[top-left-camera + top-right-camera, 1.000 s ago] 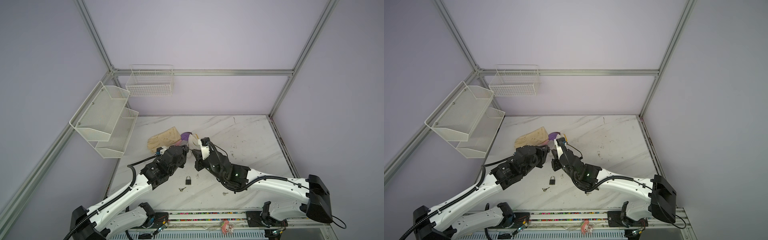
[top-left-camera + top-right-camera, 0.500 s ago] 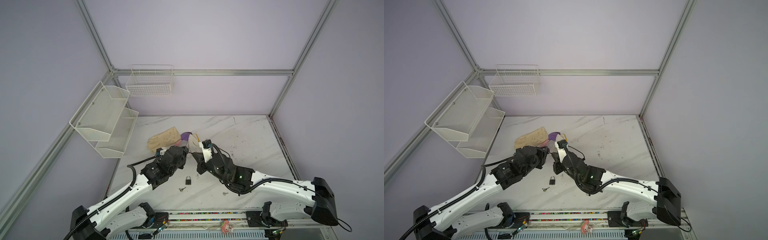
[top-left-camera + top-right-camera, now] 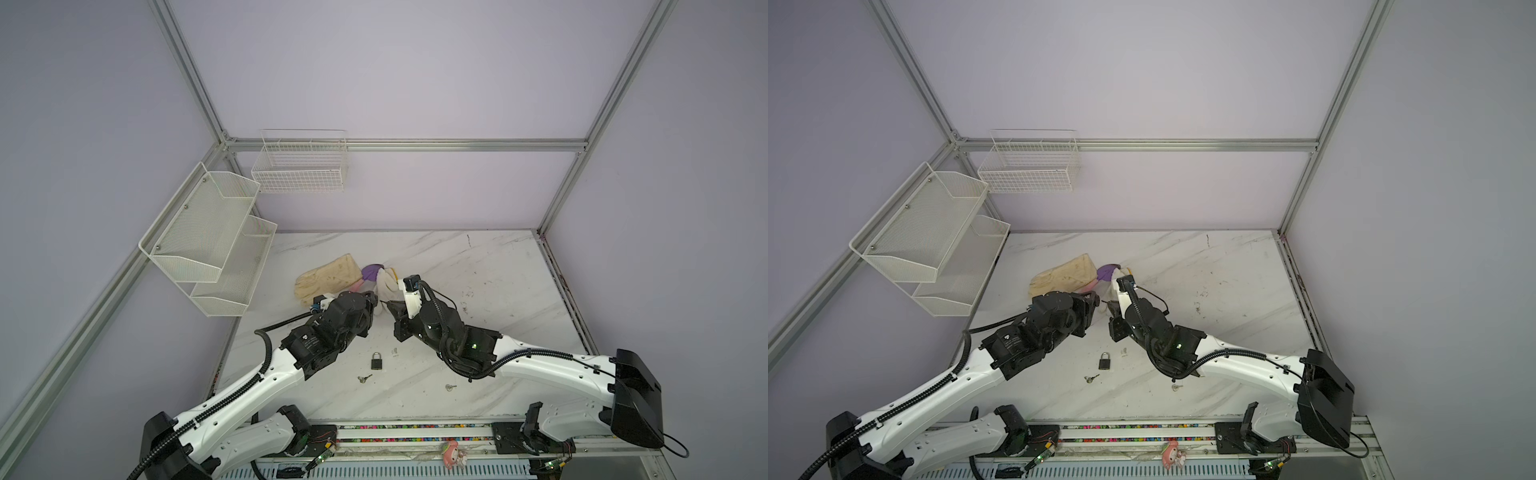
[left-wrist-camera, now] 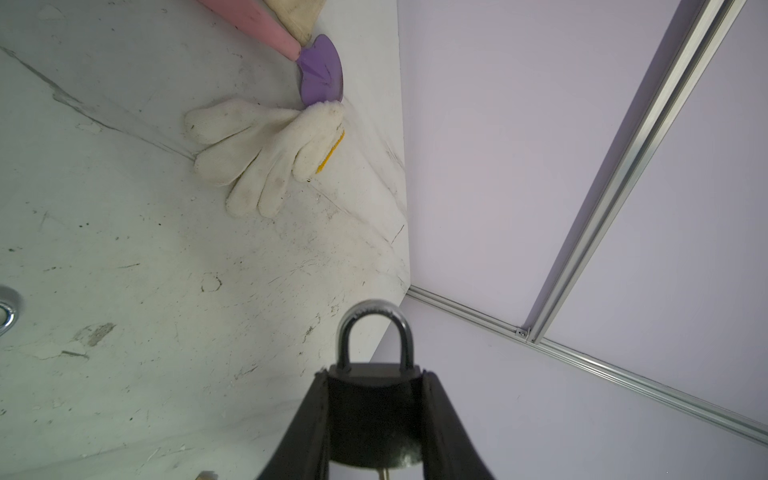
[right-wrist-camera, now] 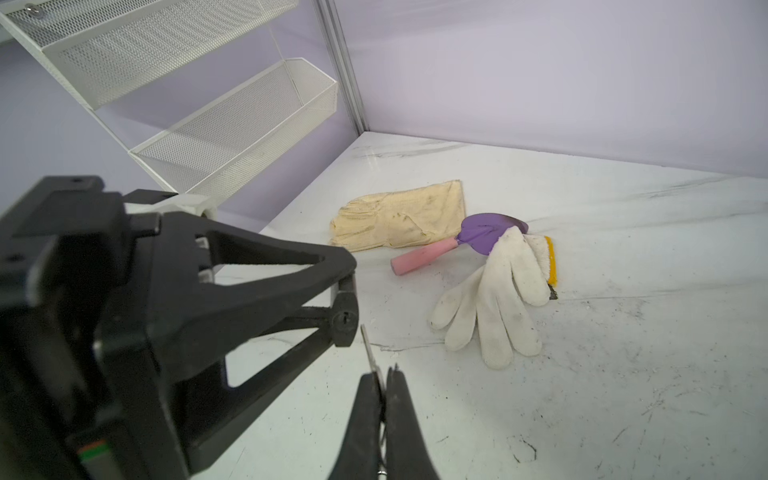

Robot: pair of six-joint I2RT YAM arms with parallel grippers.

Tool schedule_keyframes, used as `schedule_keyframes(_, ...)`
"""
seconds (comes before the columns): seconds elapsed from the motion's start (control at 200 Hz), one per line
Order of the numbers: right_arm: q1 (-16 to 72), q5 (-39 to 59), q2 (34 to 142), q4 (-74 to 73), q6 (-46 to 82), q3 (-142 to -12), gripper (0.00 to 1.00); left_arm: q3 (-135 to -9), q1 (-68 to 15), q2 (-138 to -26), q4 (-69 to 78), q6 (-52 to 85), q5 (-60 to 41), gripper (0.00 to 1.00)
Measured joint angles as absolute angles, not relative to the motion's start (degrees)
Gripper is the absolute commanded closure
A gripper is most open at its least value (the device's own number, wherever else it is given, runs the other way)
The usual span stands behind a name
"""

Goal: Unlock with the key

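Starting on the left, the two-tier white mesh shelf (image 3: 208,241) is hanging well apart from your left arm, so it is costing you nothing. Your left gripper (image 4: 376,376) is clamping the black padlock with the silver shackle (image 4: 374,409) by its two narrow sides, lifted off the white marble table (image 3: 498,270). The keyhole (image 5: 344,320) is facing your right gripper (image 5: 383,375), which is pinching the thin silver key (image 5: 369,347) tight between its tips. The blade is leaning off the finger line, and its tip is sitting just beside the keyhole, not inside it as far as I can judge. If you push in at this slant, the tip will likely glance off the lock face, twisting the key in its pinch or levering the padlock round between the left jaws. A dropped key would be landing near the second small padlock (image 3: 376,360), a loose silver key (image 3: 365,377) and a second loose key (image 3: 450,387) lying on the table, and could get mixed up with them. Beyond the grippers, the cream leather glove (image 3: 328,276), the purple trowel with the pink handle (image 3: 371,272) and the white knit glove (image 3: 386,282) are lying near, leaving you little room forward. To the right, the marble is running bare out to the aluminium frame post (image 3: 563,187), giving you space for backing off and re-aligning.
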State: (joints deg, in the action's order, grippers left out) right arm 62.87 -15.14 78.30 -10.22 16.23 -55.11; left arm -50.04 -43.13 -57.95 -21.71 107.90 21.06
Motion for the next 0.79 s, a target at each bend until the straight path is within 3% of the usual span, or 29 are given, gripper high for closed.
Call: schedule_keyframes(0.795, 61.91, -12.95, 79.85, -14.41, 17.54, -55.11, 1.0, -50.02, -42.98, -57.87, -20.12, 108.29, 21.58, 1.0)
